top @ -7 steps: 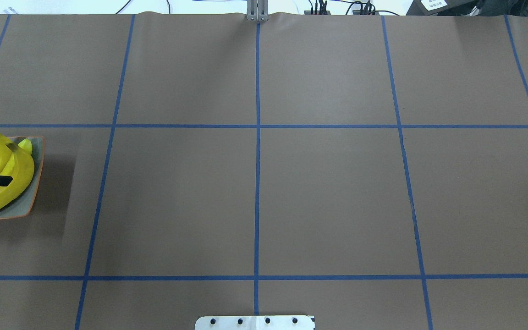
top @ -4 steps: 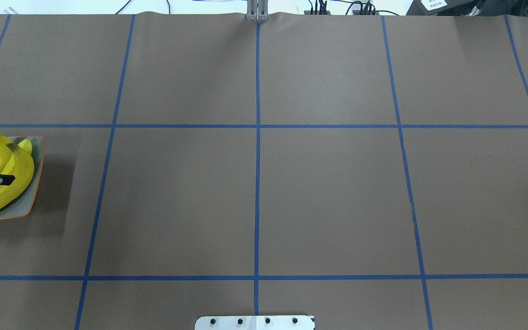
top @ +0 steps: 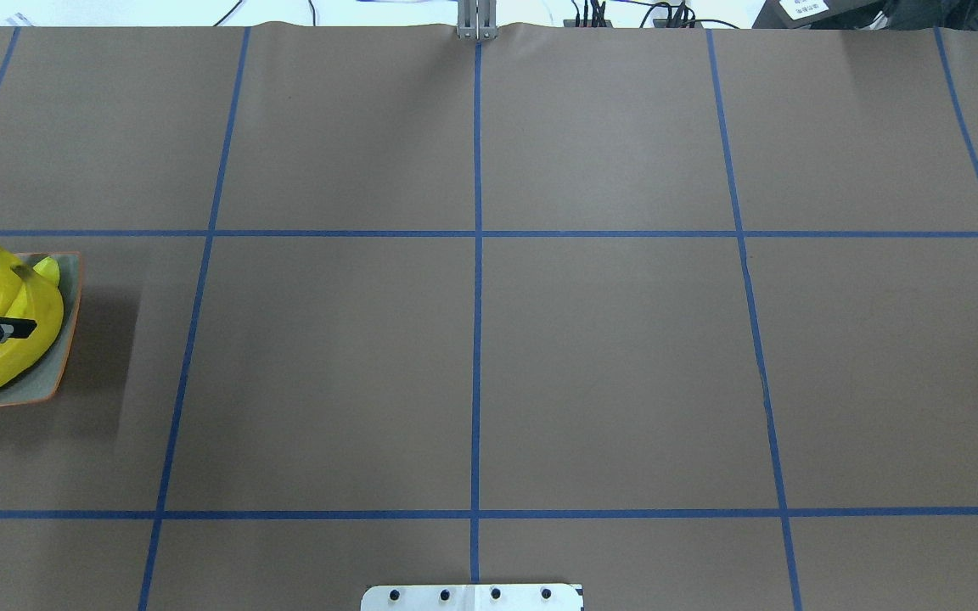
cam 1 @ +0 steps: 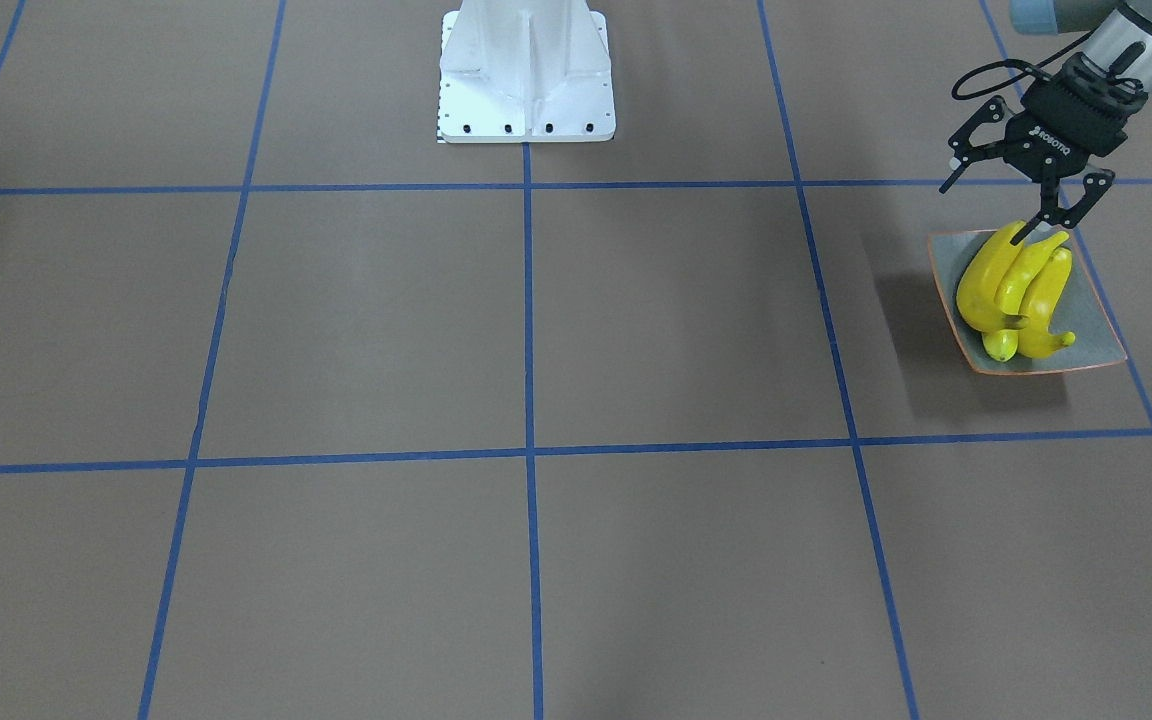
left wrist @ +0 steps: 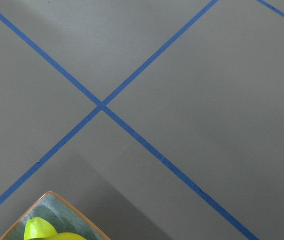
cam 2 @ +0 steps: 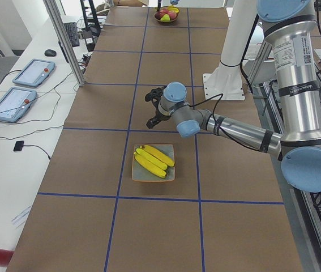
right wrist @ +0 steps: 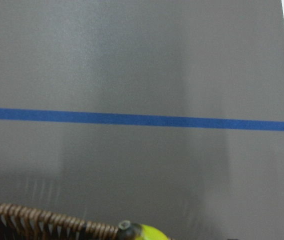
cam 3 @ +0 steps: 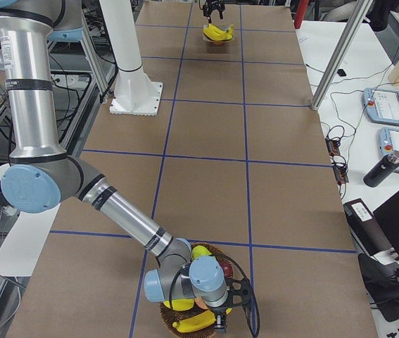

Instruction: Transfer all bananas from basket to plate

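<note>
Brown paper is carrying the plate [cam 1: 1093, 322] of bananas [cam 1: 1006, 285]. We are hovering our left gripper [cam 1: 986, 213] above, fingers apart; our right gripper's [cam 3: 219, 317] fingers are open, though whether they are moving, we cannot tell.

The light is bright, even and diffuse, and falls from above. The matte brown bench [top: 608, 356] shows only faint pale patches of sheen and no hard glare. A broad, soft-edged shadow lies beside the plate [cam 1: 1096, 320], toward the bench's middle. The glossy bananas [cam 1: 1011, 285] carry small highlights. Beyond the bench's far edge the overhead view is blown out to white. The fixed views are sharp. In the right wrist view the rim of the basket [right wrist: 41, 220] is soft and out of focus.
</note>
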Controlling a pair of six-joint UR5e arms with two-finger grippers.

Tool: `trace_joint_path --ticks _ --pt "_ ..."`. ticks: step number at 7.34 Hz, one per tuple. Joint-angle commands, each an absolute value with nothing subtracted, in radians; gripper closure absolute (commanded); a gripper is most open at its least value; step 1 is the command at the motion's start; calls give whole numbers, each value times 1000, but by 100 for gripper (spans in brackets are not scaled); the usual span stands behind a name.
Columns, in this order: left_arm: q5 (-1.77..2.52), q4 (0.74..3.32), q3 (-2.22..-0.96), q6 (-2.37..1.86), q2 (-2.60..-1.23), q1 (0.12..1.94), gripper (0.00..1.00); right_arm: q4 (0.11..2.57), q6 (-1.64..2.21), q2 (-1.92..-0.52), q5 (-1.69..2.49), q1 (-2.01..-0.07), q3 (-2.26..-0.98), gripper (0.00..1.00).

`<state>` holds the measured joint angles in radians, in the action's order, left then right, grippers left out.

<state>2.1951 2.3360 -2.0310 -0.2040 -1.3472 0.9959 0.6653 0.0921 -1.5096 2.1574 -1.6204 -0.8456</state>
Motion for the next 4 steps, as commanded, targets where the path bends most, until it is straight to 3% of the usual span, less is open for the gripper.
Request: trace_joint_path --ticks 1,2,3,4 --pt "2195 2335 -2029 -204 -1351 996 0 660 92 -1517 2155 -1620 -848 59" --pt "2195 2335 -2029 -204 -1351 997 0 660 91 -1517 2152 -1620 -856 87" --pt "2194 2336 -2029 -206 -1350 997 0 660 89 -1516 2151 -1620 -859 100" --pt "2194 2335 -2029 -204 -1350 997 0 660 84 -1517 2149 -1620 -876 100"
